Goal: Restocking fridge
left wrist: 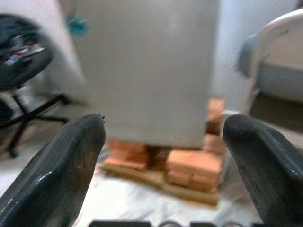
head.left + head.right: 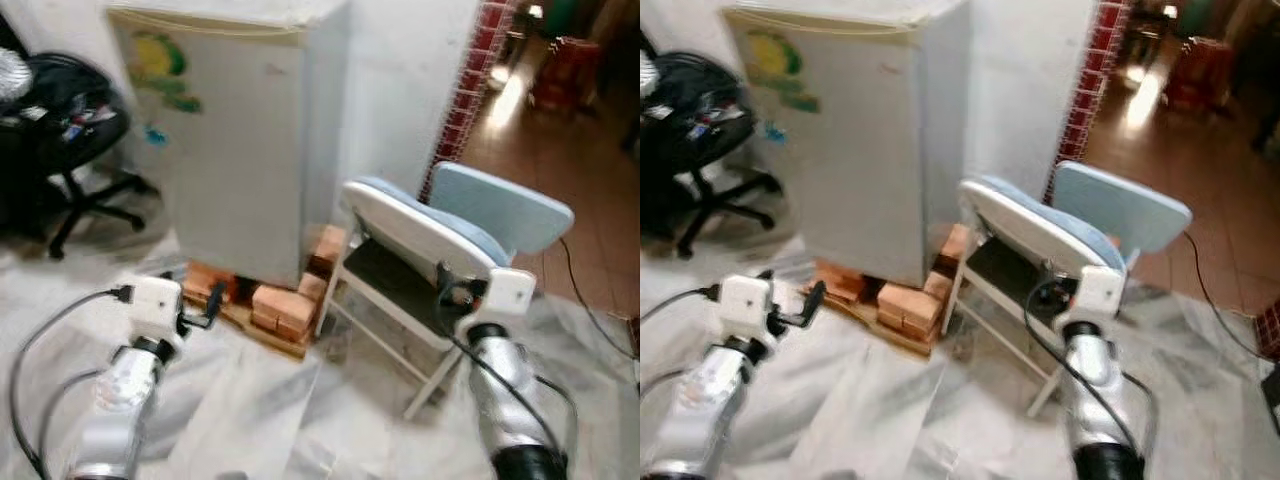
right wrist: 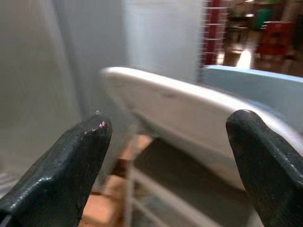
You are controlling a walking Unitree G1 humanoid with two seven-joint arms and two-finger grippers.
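The small grey-white fridge (image 2: 240,150) stands with its door shut, raised on orange bricks (image 2: 285,305) and a wooden pallet. Coloured stickers mark the top of its door. My left gripper (image 2: 206,308) hovers low, in front of the fridge's bottom left corner and short of it. In the left wrist view its fingers (image 1: 61,165) are spread wide with nothing between them, facing the fridge (image 1: 147,66). My right gripper (image 2: 446,283) is raised before the folding chair (image 2: 430,245), and its fingers (image 3: 71,165) are also wide apart and empty.
The folding chair with a light blue cushion stands right of the fridge. A black office chair (image 2: 70,130) is at the far left. A red-tiled pillar (image 2: 470,90) and a brown floor lie beyond on the right. Pale marble-patterned tile covers the floor (image 2: 300,400).
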